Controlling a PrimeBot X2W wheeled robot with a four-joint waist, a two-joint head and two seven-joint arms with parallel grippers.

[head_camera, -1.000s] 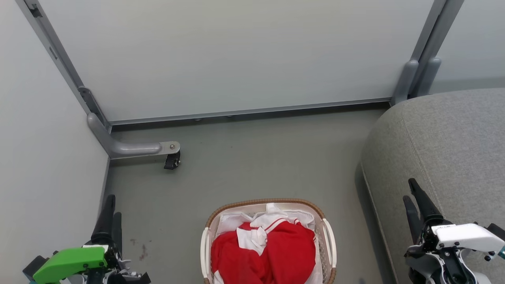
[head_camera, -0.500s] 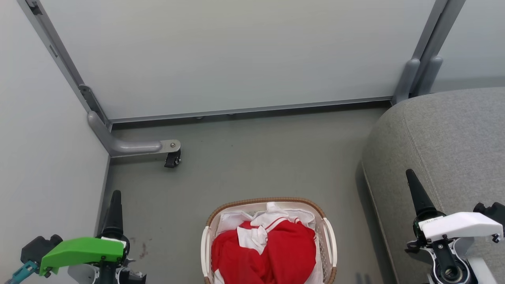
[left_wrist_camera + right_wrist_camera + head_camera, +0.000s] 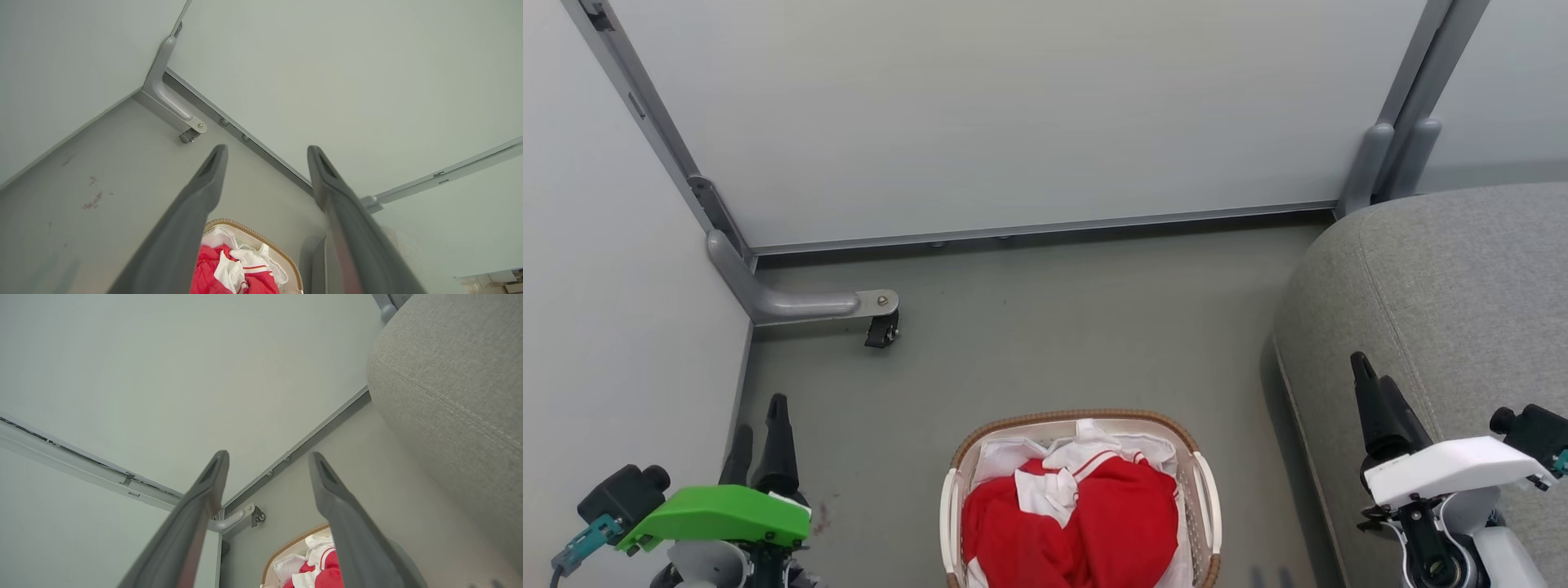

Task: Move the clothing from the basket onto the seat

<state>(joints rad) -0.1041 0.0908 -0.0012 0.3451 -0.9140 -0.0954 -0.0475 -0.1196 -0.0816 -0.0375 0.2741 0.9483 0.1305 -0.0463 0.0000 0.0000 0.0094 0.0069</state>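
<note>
The red clothing (image 3: 1086,518) with white striped trim lies heaped in the basket (image 3: 1078,419), which stands on the floor at the bottom middle of the head view. The grey seat (image 3: 1445,294) fills the right side. My left gripper (image 3: 761,429) hangs open at the lower left, well left of the basket, nothing between its fingers. My right gripper (image 3: 1372,384) stands open at the lower right, over the seat's front edge. In the left wrist view the clothing (image 3: 212,269) and basket (image 3: 261,239) show between my fingers (image 3: 204,183). The right wrist view has the clothing (image 3: 322,575) low and the seat (image 3: 449,375) at right.
Pale partition panels (image 3: 1013,114) close off the back and left. A grey metal foot with a small caster (image 3: 880,331) juts onto the floor at left. Bare grey floor (image 3: 1078,327) lies between the basket and the back panel.
Both arms have rolled at the wrist: each gripper's fingers now show side by side instead of overlapped. The left fingers have shifted slightly right, the right ones slightly up and left.
</note>
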